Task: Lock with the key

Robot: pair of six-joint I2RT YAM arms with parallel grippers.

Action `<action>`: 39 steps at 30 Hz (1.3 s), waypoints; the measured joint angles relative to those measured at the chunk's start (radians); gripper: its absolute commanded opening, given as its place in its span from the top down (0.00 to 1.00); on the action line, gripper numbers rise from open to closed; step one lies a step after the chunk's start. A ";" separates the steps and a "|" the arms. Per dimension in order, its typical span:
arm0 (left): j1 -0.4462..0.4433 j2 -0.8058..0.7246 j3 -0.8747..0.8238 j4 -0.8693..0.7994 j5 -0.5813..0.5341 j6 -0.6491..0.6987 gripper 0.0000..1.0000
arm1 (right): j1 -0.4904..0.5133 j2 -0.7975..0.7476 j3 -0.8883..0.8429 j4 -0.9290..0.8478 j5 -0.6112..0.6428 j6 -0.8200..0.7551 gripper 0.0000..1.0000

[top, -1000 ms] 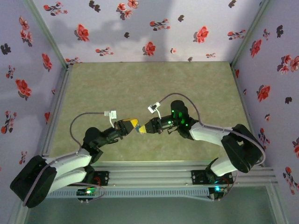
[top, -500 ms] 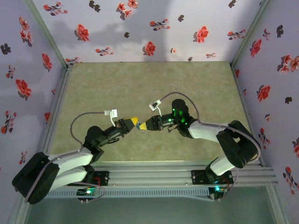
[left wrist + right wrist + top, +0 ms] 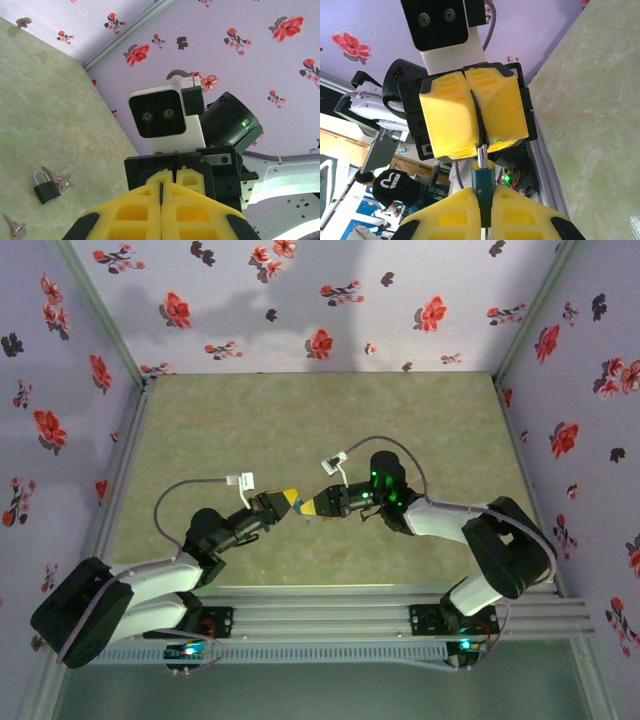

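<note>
Basically, right end effector (image 3: 484,202) clamps the teal padlock's body; left end effector (image 3: 479,140), at 12 o'clock, pinches its shackle. Uneven release could drop it.

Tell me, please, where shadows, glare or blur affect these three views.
Top external: soft grey shadows on the back wall, the table evenly lit. Left wrist: the padlock is sharp, without glare. Right wrist: the room at lower left is washed out and blurry, while the held teal padlock is crisp.
</note>
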 measured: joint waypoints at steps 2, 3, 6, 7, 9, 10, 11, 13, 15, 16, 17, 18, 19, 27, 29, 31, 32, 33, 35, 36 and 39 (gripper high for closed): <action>0.000 0.002 0.000 0.000 -0.004 0.000 1.00 | -0.001 0.000 0.000 0.000 0.000 0.000 1.00; -0.002 0.003 0.000 0.000 -0.008 0.000 1.00 | -0.001 0.000 0.000 0.001 0.000 0.001 1.00; -0.007 0.006 0.000 0.001 -0.025 -0.005 1.00 | -0.003 0.000 0.000 -0.001 0.001 0.000 1.00; -0.010 0.009 0.000 0.002 -0.032 -0.009 1.00 | -0.003 0.000 0.000 -0.004 0.001 0.000 1.00; -0.014 0.018 0.000 0.002 -0.046 -0.025 1.00 | -0.005 0.000 0.000 -0.013 0.003 -0.002 0.98; -0.015 0.022 0.001 0.003 -0.053 -0.032 1.00 | -0.006 0.000 0.000 -0.019 0.006 -0.004 0.94; -0.016 0.027 0.002 0.002 -0.058 -0.041 1.00 | -0.006 0.000 0.000 -0.027 0.009 -0.005 0.91; -0.017 0.034 0.005 -0.003 -0.067 -0.058 1.00 | -0.007 0.000 0.000 -0.039 0.018 -0.012 0.87; -0.016 0.035 0.008 -0.014 -0.077 -0.077 1.00 | -0.007 0.000 0.000 -0.048 0.032 -0.017 0.85; -0.016 0.036 0.008 -0.018 -0.079 -0.085 1.00 | -0.007 0.000 0.000 -0.053 0.038 -0.021 0.84; -0.015 0.036 0.008 -0.023 -0.082 -0.095 1.00 | -0.007 0.000 0.000 -0.060 0.046 -0.027 0.83; -0.013 0.036 0.008 -0.029 -0.081 -0.105 1.00 | -0.007 0.000 0.001 -0.063 0.060 -0.033 0.82; -0.011 0.036 0.008 -0.039 -0.073 -0.114 1.00 | -0.007 0.000 0.003 -0.065 0.076 -0.039 0.80; 0.065 0.038 0.005 -0.116 -0.052 -0.194 1.00 | -0.016 -0.009 0.032 -0.073 0.150 -0.074 0.67; 0.084 0.038 0.005 -0.137 -0.052 -0.211 1.00 | -0.016 -0.017 0.032 -0.084 0.159 -0.086 0.61; 0.098 0.038 0.005 -0.158 -0.054 -0.221 1.00 | -0.016 -0.028 0.032 -0.100 0.171 -0.099 0.52; 0.104 0.037 0.005 -0.169 -0.056 -0.227 1.00 | -0.016 -0.035 0.032 -0.116 0.179 -0.112 0.48; 0.109 0.037 0.005 -0.183 -0.059 -0.231 1.00 | -0.016 -0.043 0.032 -0.130 0.189 -0.124 0.43; 0.116 0.037 0.005 -0.208 -0.060 -0.237 1.00 | -0.016 -0.057 0.034 -0.156 0.209 -0.144 0.32; 0.118 0.037 0.005 -0.220 -0.060 -0.238 1.00 | -0.016 -0.064 0.034 -0.171 0.220 -0.156 0.29; 0.124 0.037 0.007 -0.249 -0.060 -0.242 1.00 | -0.019 -0.083 0.034 -0.206 0.259 -0.188 0.20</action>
